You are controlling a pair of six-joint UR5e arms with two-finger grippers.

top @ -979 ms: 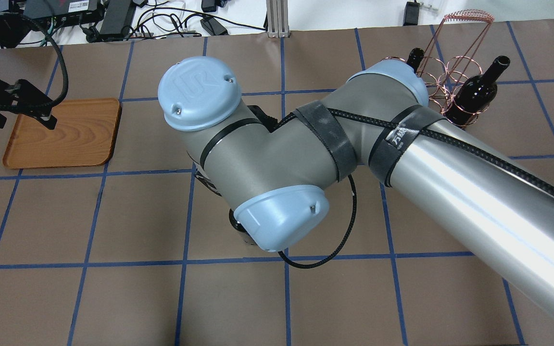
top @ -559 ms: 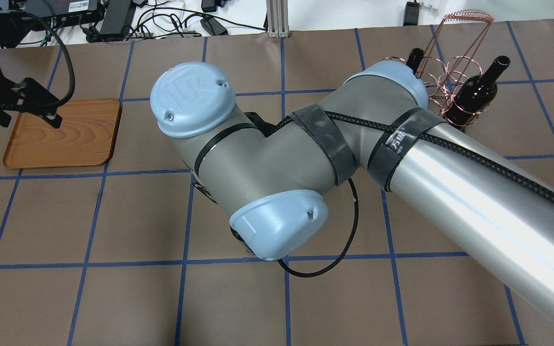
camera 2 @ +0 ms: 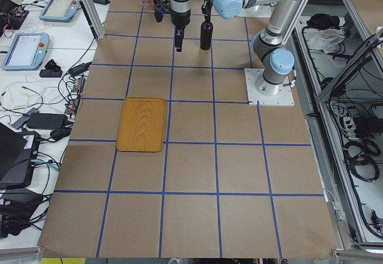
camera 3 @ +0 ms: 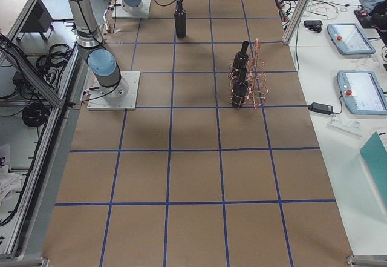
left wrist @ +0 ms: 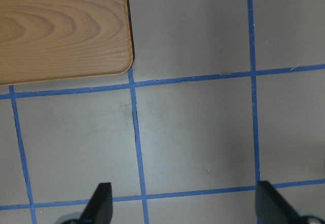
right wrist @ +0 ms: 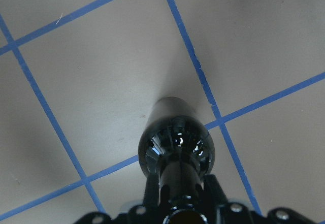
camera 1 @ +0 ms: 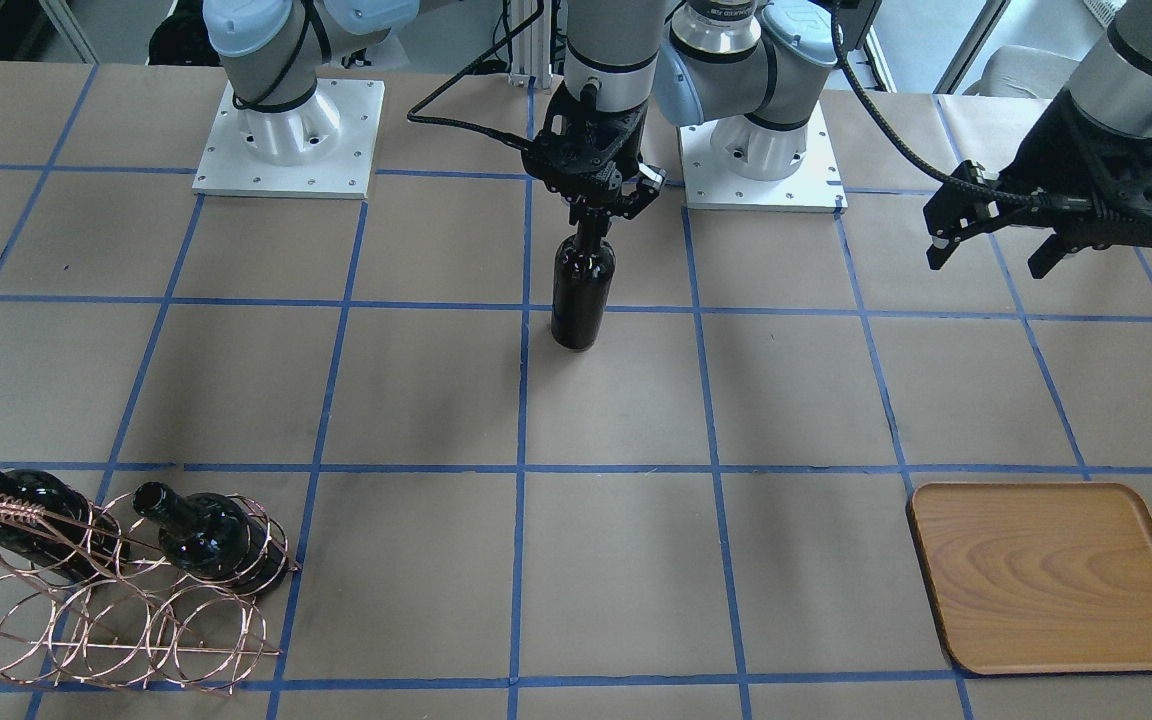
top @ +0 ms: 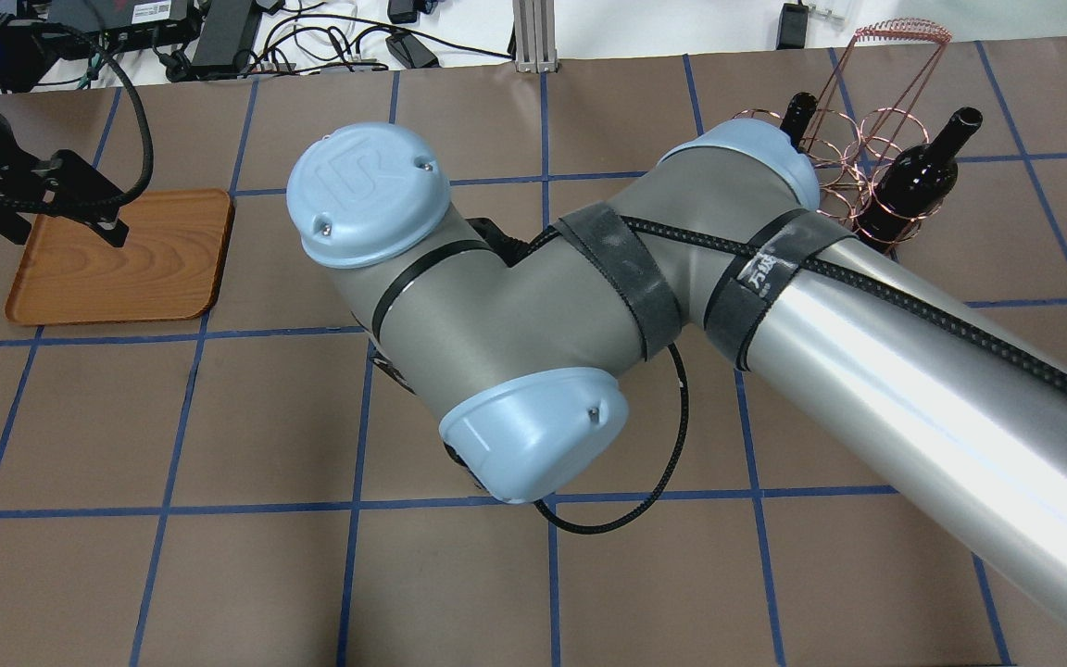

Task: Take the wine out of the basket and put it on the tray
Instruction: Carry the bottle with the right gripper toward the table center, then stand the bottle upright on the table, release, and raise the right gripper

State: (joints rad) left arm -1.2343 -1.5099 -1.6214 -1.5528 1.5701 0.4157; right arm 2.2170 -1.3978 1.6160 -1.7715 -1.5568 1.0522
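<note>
My right gripper (camera 1: 591, 212) is shut on the neck of a black wine bottle (camera 1: 582, 290) and holds it upright at mid-table near my bases; the right wrist view looks down its shoulder (right wrist: 176, 150). Its base touches the table. My left gripper (camera 1: 991, 245) is open and empty, above bare table short of the wooden tray (camera 1: 1056, 580). The tray's corner shows in the left wrist view (left wrist: 61, 26), ahead of the open fingers (left wrist: 101, 203). The copper wire basket (camera 1: 106, 610) holds two more bottles (camera 1: 206, 540) (camera 1: 26, 500).
The table is brown paper with a blue tape grid. In the overhead view my right arm's elbow (top: 496, 306) hides the held bottle. Both white base plates (camera 1: 286, 135) stand at the robot's edge. Cables and devices (top: 219, 28) lie beyond the far edge.
My right arm has shifted slightly toward the tray side. My left gripper has drifted a little toward the table's middle, still open over the tray's edge in the overhead view.
</note>
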